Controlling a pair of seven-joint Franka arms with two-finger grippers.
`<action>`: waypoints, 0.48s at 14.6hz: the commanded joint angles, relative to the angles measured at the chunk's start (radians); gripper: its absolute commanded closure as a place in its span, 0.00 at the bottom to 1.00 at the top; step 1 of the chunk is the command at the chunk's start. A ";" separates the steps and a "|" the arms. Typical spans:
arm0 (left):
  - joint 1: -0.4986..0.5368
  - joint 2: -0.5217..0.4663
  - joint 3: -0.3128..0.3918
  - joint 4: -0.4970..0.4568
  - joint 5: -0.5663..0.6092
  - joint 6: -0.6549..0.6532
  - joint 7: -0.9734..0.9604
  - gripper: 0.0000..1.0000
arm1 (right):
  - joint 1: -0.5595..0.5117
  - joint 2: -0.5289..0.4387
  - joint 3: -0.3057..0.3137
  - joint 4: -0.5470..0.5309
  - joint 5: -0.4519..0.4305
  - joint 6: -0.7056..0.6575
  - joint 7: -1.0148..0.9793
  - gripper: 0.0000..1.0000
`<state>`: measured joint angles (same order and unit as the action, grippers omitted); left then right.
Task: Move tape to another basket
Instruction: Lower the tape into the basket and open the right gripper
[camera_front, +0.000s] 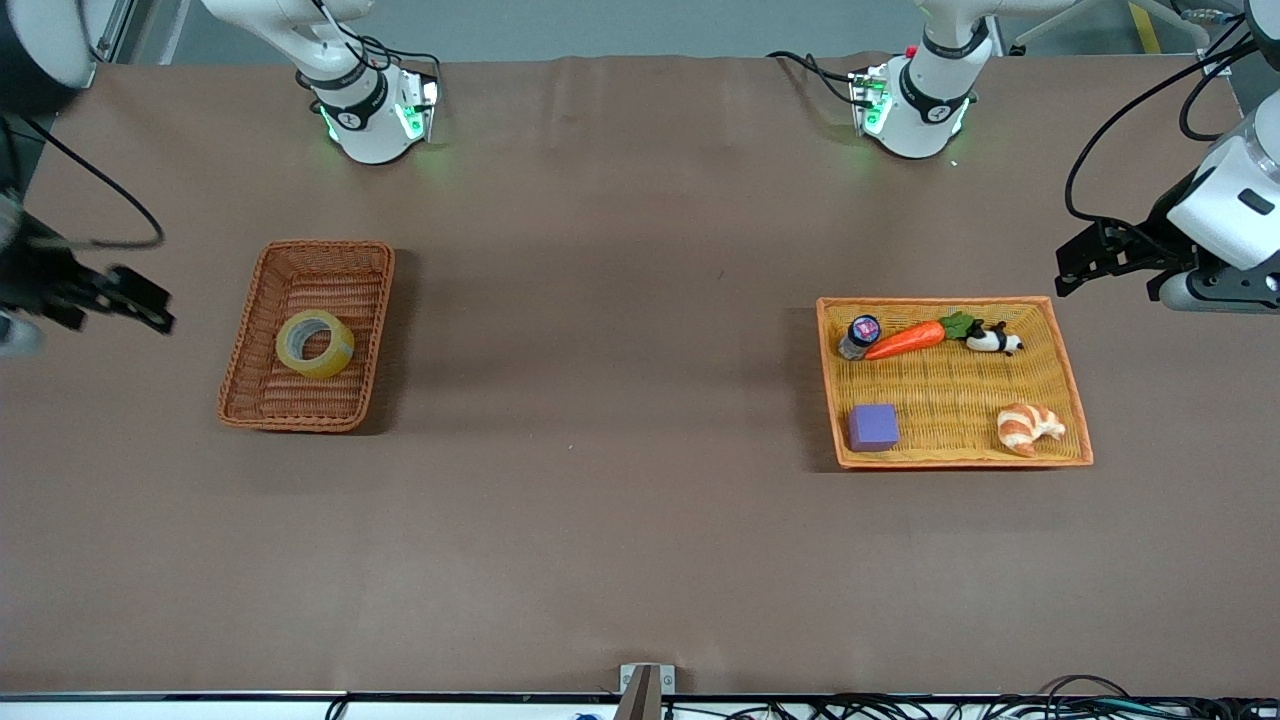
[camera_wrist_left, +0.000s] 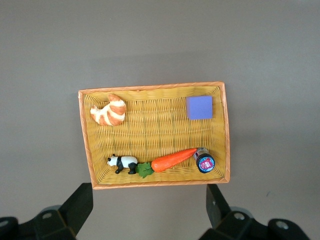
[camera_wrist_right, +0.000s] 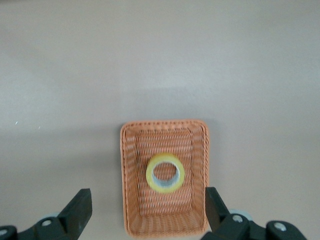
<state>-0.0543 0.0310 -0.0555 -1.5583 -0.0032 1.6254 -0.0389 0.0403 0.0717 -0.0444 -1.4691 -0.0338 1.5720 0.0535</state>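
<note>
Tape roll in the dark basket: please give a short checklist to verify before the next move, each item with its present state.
1. Tape lies alone in the reddish-brown basket: ok.
2. Right end effector open: ok.
3. Right end effector over the tape: ok, it hangs high above the tape.
4. Left end effector open, waiting: ok.
5. Orange-yellow basket has a bare middle for the tape: ok.

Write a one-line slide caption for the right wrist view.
Open right claw high above the tape roll lying flat in the reddish-brown wicker basket.
</note>
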 joint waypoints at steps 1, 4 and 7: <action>0.001 -0.016 0.002 -0.005 0.003 0.005 0.002 0.00 | -0.065 -0.053 0.029 0.015 -0.003 -0.070 0.026 0.00; 0.001 -0.016 0.003 0.006 0.005 0.005 0.002 0.00 | -0.080 -0.119 0.014 -0.057 0.026 -0.080 0.022 0.00; 0.001 -0.014 0.003 0.018 0.005 0.007 0.005 0.00 | -0.028 -0.116 -0.047 -0.065 0.025 -0.069 0.020 0.00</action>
<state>-0.0539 0.0307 -0.0540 -1.5447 -0.0032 1.6285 -0.0389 -0.0207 -0.0172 -0.0564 -1.4853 -0.0198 1.4812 0.0657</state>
